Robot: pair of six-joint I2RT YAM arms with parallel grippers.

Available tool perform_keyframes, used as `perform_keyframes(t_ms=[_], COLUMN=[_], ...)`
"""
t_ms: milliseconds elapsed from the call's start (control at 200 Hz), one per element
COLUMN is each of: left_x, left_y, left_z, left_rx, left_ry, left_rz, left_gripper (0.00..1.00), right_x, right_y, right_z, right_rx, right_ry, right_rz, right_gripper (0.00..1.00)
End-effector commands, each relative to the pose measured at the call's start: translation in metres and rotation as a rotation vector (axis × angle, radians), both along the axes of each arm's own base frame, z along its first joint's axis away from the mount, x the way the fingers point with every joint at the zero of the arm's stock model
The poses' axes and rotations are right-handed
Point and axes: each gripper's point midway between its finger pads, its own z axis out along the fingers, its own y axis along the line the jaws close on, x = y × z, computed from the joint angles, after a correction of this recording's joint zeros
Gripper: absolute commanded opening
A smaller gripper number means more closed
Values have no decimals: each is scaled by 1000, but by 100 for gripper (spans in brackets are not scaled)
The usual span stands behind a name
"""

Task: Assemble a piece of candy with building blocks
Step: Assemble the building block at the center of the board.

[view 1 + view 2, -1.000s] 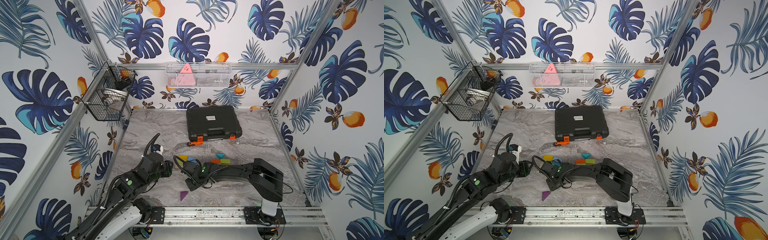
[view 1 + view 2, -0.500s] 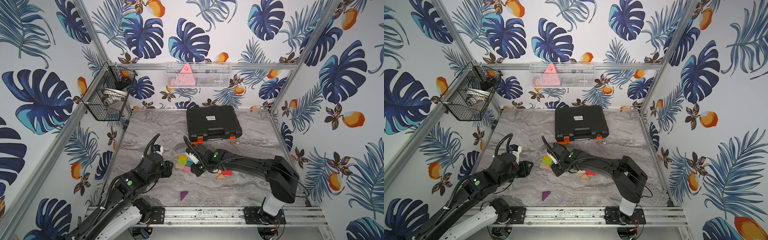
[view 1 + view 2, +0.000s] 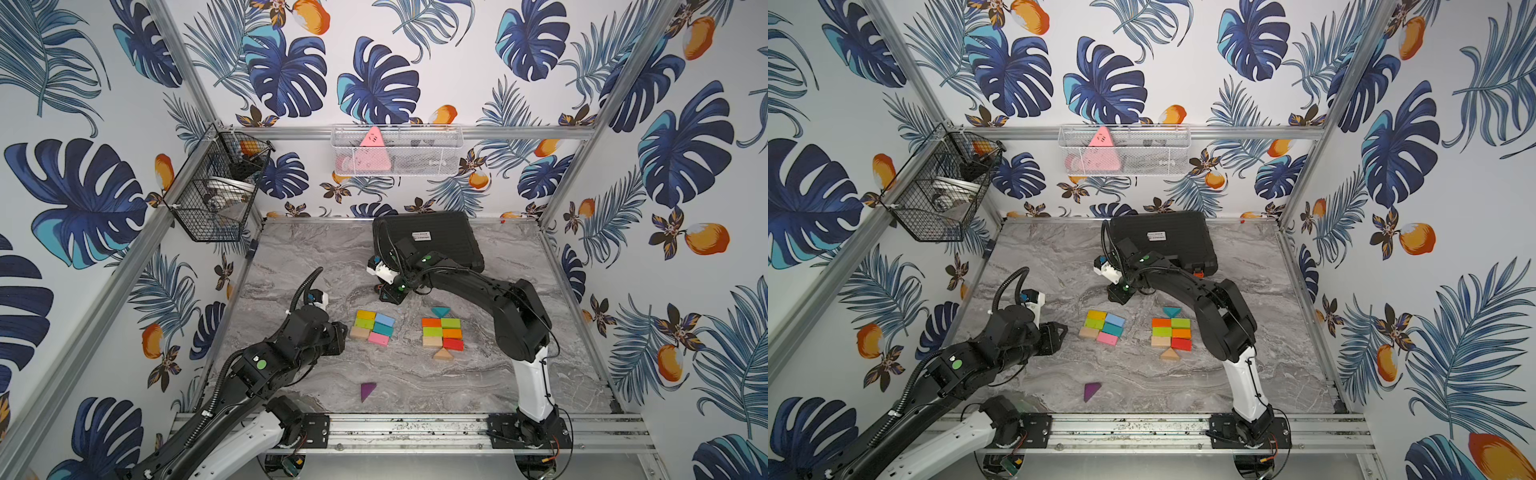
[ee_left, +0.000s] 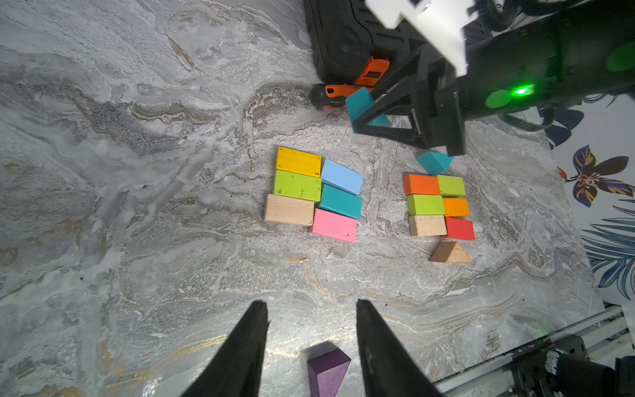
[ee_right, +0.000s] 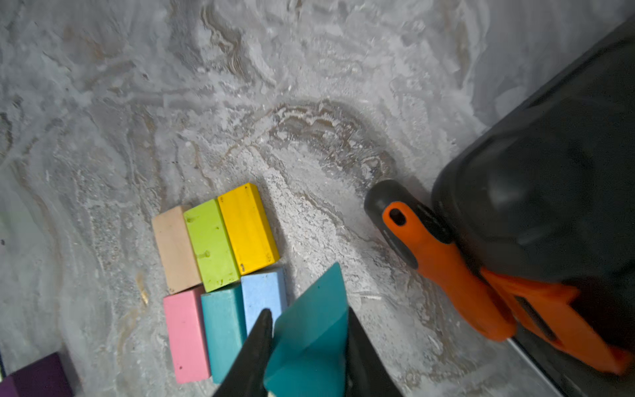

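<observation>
- The teal triangular block (image 5: 309, 337) is off the table. Your right gripper (image 3: 390, 293) has it pinched between narrowly parted jaws, behind the six-block rectangle (image 3: 373, 328) of yellow, green, plain wood, light blue, teal and pink.
- That is the change. A second ago this arm lay low across the front of the table, by the purple triangle (image 3: 368, 390). It has since swung over the rectangle to the far side, close to the screwdriver (image 5: 429, 247) and the black case (image 3: 428, 237).
- You can read this as the carry step: the held block looks bound for the rectangle's far end, which is bare.
- The second rectangle (image 3: 442, 332), to the right, already has a placed teal triangle (image 3: 440, 311) and a wooden triangle (image 3: 442, 354) at its ends, so it shows you the target shape.
- Your left gripper (image 4: 311, 304) has stayed put, partly open and empty, near the six-block rectangle and touching nothing.
</observation>
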Motion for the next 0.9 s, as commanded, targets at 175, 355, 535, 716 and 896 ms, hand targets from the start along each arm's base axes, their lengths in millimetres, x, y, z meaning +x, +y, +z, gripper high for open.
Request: perform_keyframes(t_ms=[175, 355, 535, 716, 896], left_x=[1, 1, 1, 2, 2], left_y=[2, 2, 2, 2, 2], left_z=[3, 2, 2, -1, 0], left_rx=[17, 29, 30, 39, 34], left_ry=[-25, -18, -21, -9, -17], left_rz=[11, 11, 16, 12, 15], left_gripper=[48, 48, 48, 48, 48], right_x=[-1, 4, 4, 1, 1], right_y=[8, 15, 18, 20, 22], right_z=[-22, -34, -39, -46, -49], right_rx=[-32, -40, -32, -32, -27], right_ry=[44, 54, 60, 79, 87], right_rz=[85, 98, 120, 145, 138], right_gripper=[20, 20, 23, 25, 32])
